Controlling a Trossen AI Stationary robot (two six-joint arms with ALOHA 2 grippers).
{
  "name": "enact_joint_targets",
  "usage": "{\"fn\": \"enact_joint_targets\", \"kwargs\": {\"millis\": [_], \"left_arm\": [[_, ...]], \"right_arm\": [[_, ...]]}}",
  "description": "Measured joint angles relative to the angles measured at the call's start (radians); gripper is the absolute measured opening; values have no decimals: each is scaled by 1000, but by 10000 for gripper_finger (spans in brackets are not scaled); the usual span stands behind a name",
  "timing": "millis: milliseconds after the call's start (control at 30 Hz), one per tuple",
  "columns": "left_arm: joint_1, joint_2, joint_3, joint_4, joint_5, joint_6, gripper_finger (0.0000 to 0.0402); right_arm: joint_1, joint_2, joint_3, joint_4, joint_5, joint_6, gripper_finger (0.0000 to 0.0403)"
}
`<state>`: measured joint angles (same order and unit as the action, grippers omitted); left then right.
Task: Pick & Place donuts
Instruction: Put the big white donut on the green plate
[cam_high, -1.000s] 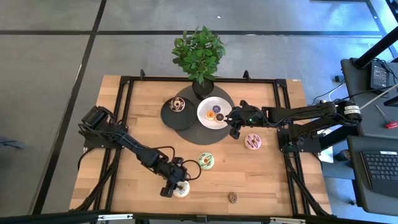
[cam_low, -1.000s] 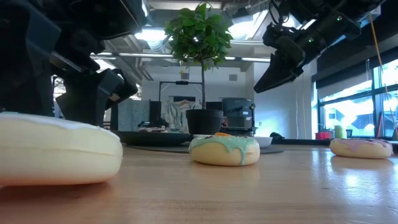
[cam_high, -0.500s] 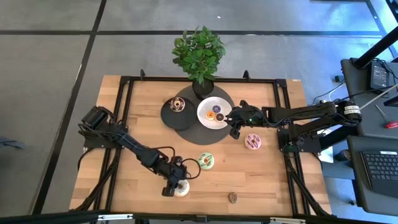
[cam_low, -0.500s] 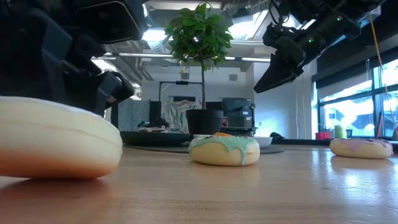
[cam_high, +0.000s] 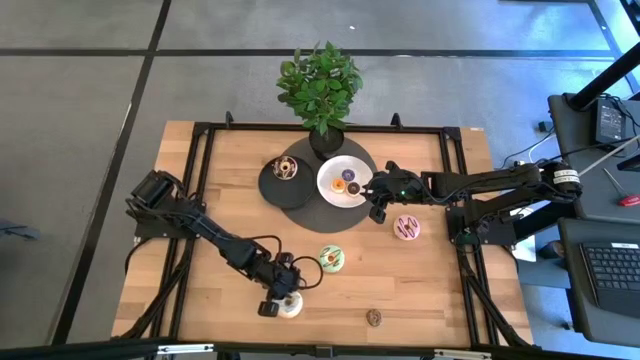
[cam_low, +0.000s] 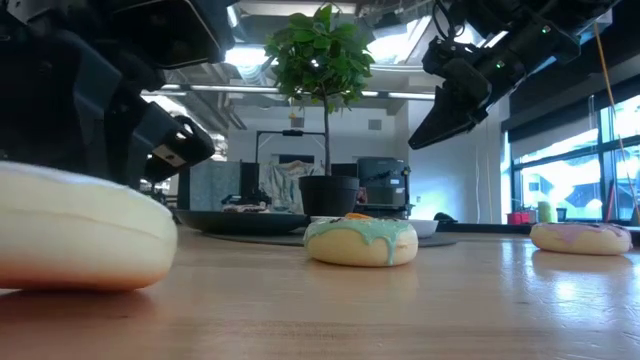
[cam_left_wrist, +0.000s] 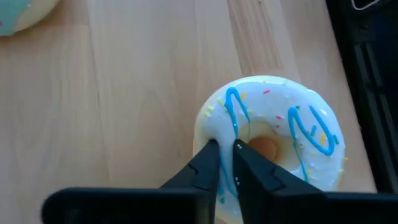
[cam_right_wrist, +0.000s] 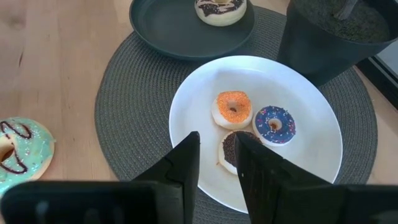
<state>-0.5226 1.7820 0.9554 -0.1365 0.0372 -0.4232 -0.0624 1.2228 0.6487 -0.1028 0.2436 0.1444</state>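
Note:
A white donut with blue drizzle (cam_high: 292, 306) lies slightly tipped on the wood near the table's front edge, big at the left of the low view (cam_low: 80, 235). My left gripper (cam_high: 283, 299) is shut on it. A green donut (cam_high: 331, 259) lies just beyond it and a pink donut (cam_high: 407, 228) to the right. A tiny brown donut (cam_high: 373, 317) sits by the front edge. My right gripper (cam_high: 378, 210) hangs open above the mat's right rim, holding nothing. The right wrist view looks down between its fingers (cam_right_wrist: 214, 155) at three small donuts on the white plate (cam_right_wrist: 311, 162). My left gripper pinches the white donut's ring on the side nearest the arm (cam_left_wrist: 225, 134), beside the hole (cam_left_wrist: 264, 147). The two fingers (cam_left_wrist: 208, 163) stand almost together on the frosted top. They slant down from the table's far left. The donut's underside rests partly on the table.
A round dark mat (cam_high: 300, 205) at the back centre carries a black plate (cam_high: 270, 187) with a chocolate donut (cam_high: 285, 168) and the white plate (cam_high: 330, 192). A potted plant (cam_high: 320, 90) stands behind them. A black frame (cam_high: 195, 200) borders the table.
My left gripper has shut on the white donut without moving elsewhere. The donut tipped slightly and shifted a little under the fingers, and is still tipped. The right arm has kept still.

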Motion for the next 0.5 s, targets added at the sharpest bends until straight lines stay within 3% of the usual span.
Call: {"fn": "enact_joint_targets", "kwargs": {"millis": [200,367,500], "left_arm": [[33,-67,60,-211,40,0,6],[83,-202,77,-418,-126,8,12],[161,-322,78,-607,-342,-71,10]], "right_arm": [[0,0,0,0,0,0,104],[0,0,0,0,0,0,104],[0,0,0,2,0,-9,104]]}}
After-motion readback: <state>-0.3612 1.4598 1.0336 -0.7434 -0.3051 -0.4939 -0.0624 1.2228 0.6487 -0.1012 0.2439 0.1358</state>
